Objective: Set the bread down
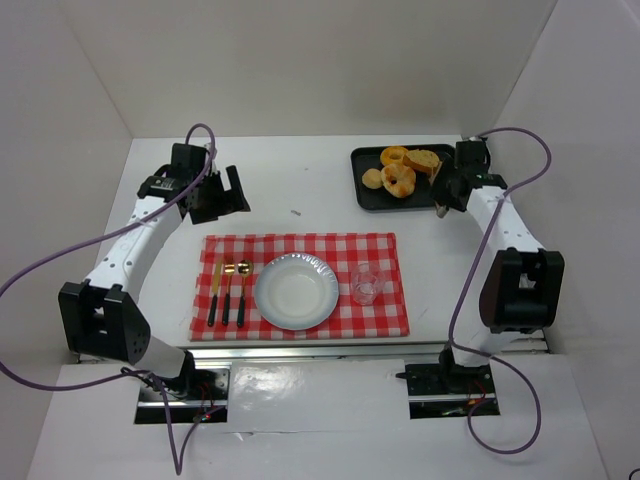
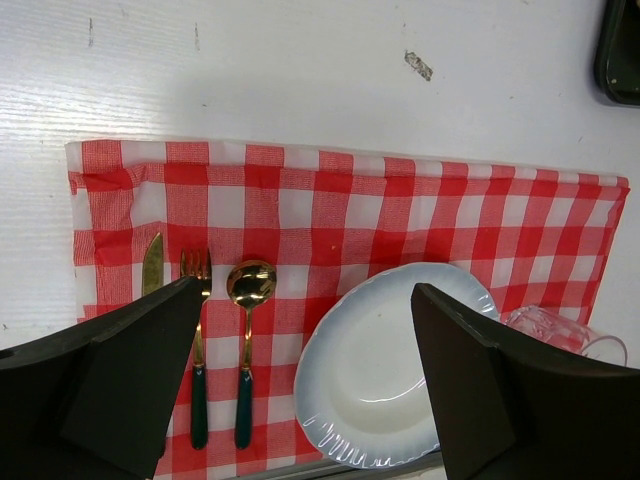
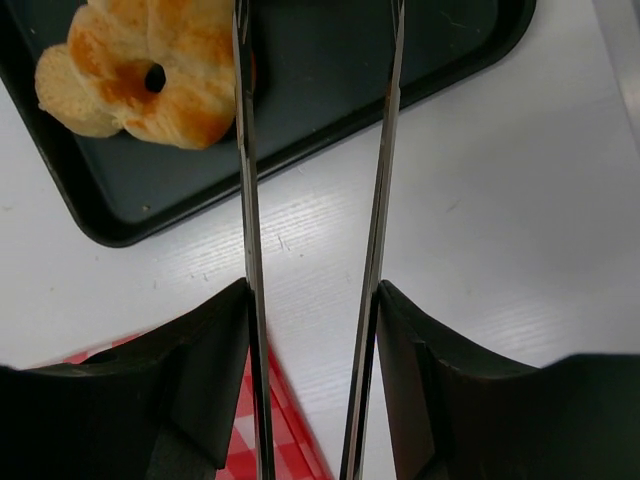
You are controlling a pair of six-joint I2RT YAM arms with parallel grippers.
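Note:
A toasted bread slice (image 1: 424, 160) lies at the back right of the black tray (image 1: 368, 200), beside two orange ring doughnuts (image 1: 399, 181) and a small pale bun (image 1: 372, 179). My right gripper (image 1: 447, 195) (image 3: 312, 290) hovers at the tray's right edge, part open, holding metal tongs (image 3: 243, 150). The tongs' two blades stand apart and run up out of the right wrist view, so their tips are hidden. A doughnut (image 3: 150, 70) shows left of the blades; nothing is between them. My left gripper (image 1: 225, 195) (image 2: 308, 290) hangs open and empty above the cloth.
A red-checked cloth (image 1: 380, 250) (image 2: 400, 210) carries a white plate (image 1: 262, 290) (image 2: 330, 420), a clear glass (image 1: 364, 284) (image 2: 560, 335), and a knife, fork and spoon (image 1: 229, 290) (image 2: 249, 290). White walls enclose the table on three sides.

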